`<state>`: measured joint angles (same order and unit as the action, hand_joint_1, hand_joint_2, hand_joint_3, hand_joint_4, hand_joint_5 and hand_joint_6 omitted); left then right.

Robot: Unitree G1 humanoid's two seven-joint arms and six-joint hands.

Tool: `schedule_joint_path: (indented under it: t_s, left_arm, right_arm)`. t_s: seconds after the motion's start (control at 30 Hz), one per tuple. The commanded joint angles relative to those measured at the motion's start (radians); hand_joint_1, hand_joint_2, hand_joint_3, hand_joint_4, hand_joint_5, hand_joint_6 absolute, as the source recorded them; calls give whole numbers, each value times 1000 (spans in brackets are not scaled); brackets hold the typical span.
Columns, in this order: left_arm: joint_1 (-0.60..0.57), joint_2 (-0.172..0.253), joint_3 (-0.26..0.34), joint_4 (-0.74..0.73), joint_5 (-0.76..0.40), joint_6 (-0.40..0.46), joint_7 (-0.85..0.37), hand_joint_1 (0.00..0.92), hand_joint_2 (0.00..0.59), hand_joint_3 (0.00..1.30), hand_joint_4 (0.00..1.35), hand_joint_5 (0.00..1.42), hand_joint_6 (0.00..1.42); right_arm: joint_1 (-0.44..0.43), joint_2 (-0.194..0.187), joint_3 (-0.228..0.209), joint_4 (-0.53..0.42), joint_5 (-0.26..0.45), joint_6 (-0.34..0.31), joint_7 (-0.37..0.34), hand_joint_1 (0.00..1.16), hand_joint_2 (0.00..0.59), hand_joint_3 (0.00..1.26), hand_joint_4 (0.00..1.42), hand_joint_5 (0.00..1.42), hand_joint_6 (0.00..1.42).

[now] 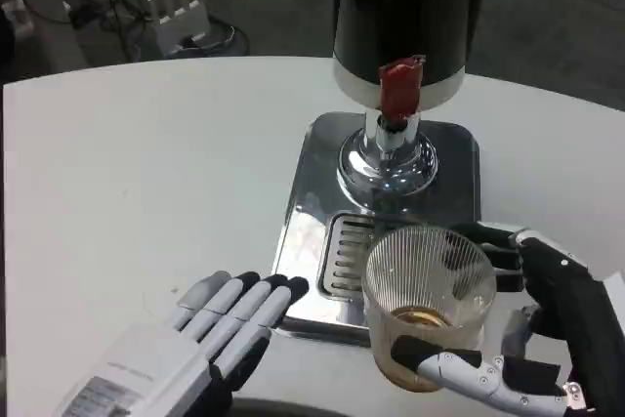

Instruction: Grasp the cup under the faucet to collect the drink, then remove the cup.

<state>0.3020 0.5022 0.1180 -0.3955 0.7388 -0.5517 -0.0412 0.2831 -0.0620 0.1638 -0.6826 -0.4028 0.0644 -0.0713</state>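
Nearest, the right hand (508,354) grips the cup (427,305), thumb across the lower front wall and fingers (493,251) wrapped round the far right side. Left hand (210,339) is held above the desk (146,173), fingers straight and together, holding nothing, tips just beside the drip tray (459,148) edge. Cup is clear and ribbed, upright, mouth up, long axis vertical, a little amber drink at the bottom. It is held in the air at the tray's near edge, short of the slotted grate (342,256), nearer than the faucet (397,95) with the red lever on the dark dispenser (410,7) behind. Looks like the removal step, or possibly fill not finished; hard to tell. Next move likely needs a level carry clear of the tray, no tilt, steady grip.
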Motion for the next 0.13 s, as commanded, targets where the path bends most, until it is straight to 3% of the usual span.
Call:
schedule_joint_path:
  t_s: [0.03,0.13]
  left_arm:
    - [13,4,5,-28,-7,15,-2,0,99,0,0,0,0]
    - [13,3,0,-37,-6,21,-4,0,99,0,0,0,0]
  right_arm:
    - [13,-1,-4,-43,15,-53,1,939,108,797,916,1100,1214]
    - [22,-3,-6,-45,17,-59,2,939,108,797,916,1100,1223]
